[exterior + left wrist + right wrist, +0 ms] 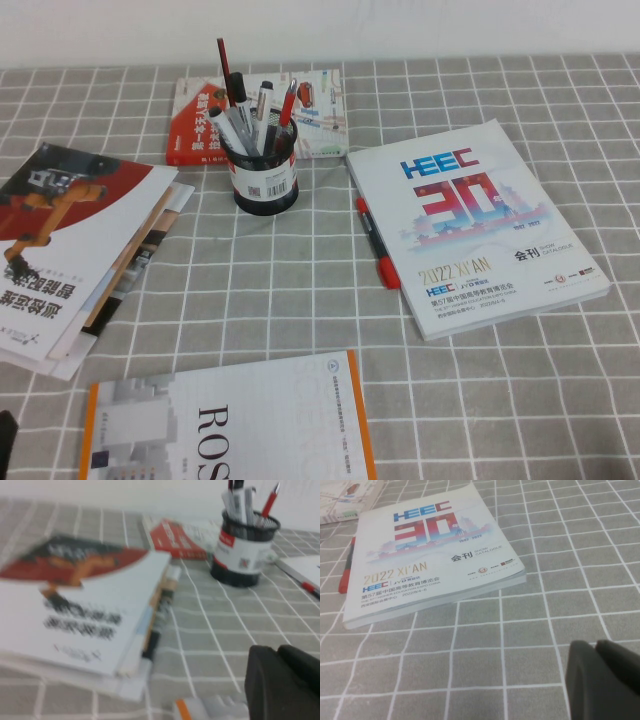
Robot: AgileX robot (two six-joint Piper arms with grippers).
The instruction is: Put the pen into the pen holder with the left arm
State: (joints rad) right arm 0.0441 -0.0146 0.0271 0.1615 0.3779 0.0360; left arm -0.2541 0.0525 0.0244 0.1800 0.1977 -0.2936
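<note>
1. My left gripper (282,680) shows only as a dark blurred block at the lower right of my left wrist view, low over the checked tablecloth (300,290); I cannot tell whether its jaws are apart or together.
2. My right gripper (605,677) is likewise a dark shape at the lower right of my right wrist view, above bare cloth, and I cannot tell its jaw state either.
3. The pen holder (265,175) stands upright in the upper middle of the high view, its white label facing the camera, its far side in front of a red-and-white book (250,115).
4. The pen (240,128) stands inside the holder among several others, its top leaning toward the upper left.
5. A red-and-black pen (375,243) lies flat on the cloth, right of the holder, touching the left edge of the white HEEC catalogue (475,225).
6. A stack of magazines (80,250) sits at the left edge, and an orange-trimmed booklet (230,425) lies at the bottom.
</note>
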